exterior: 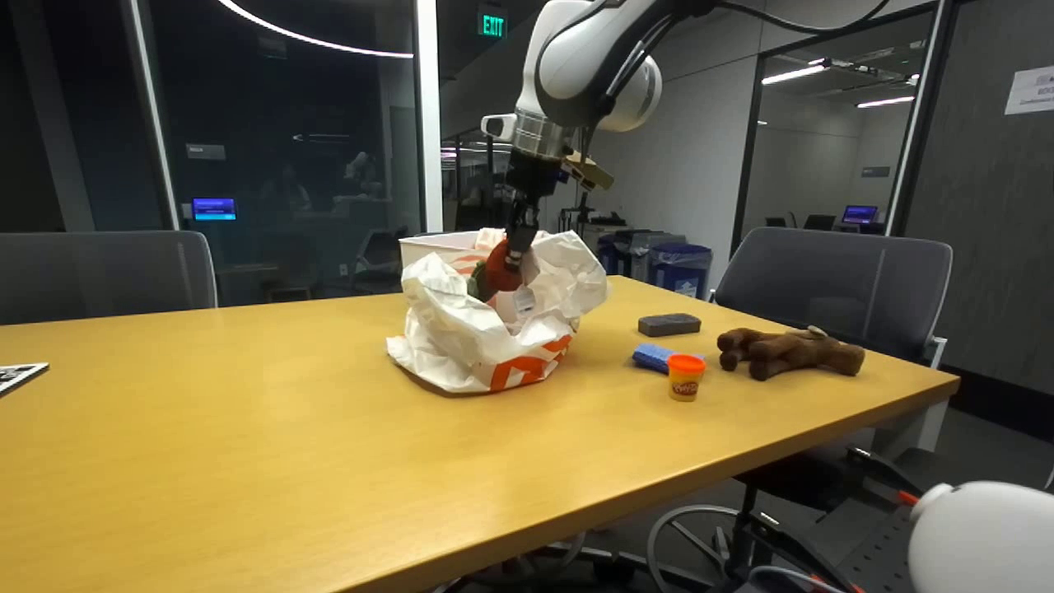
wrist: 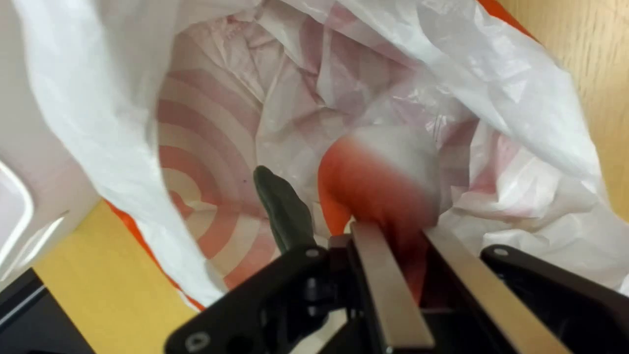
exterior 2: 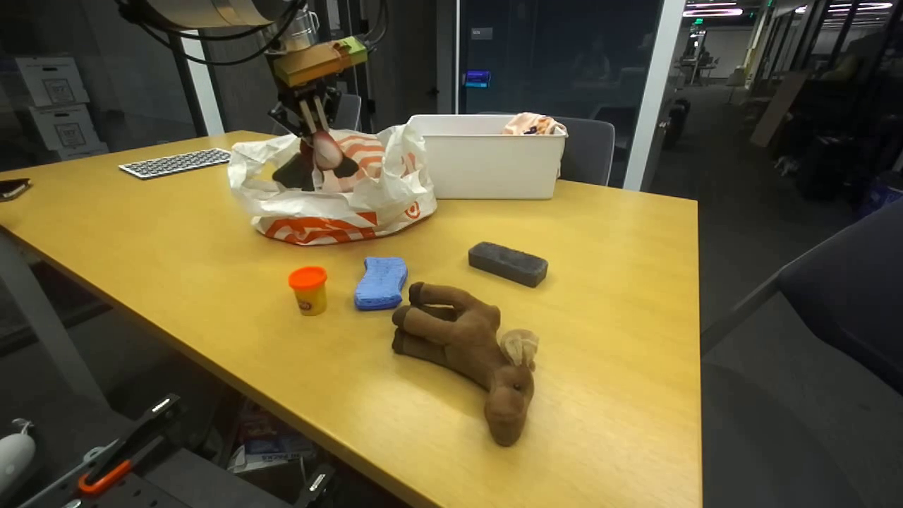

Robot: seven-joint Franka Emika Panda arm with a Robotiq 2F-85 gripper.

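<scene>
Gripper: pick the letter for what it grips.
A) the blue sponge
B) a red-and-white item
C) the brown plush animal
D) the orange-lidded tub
B: in the wrist view the gripper is closed on a red-and-white item at the opening of the plastic bag, while an exterior view shows the sponge, plush animal and tub on the table.

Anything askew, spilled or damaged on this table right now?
No spill shows. The brown plush horse looks askew: it lies on its side on the table. The white bag looks odd too, crumpled and slumping unevenly, though I can't make out any tear.
</scene>
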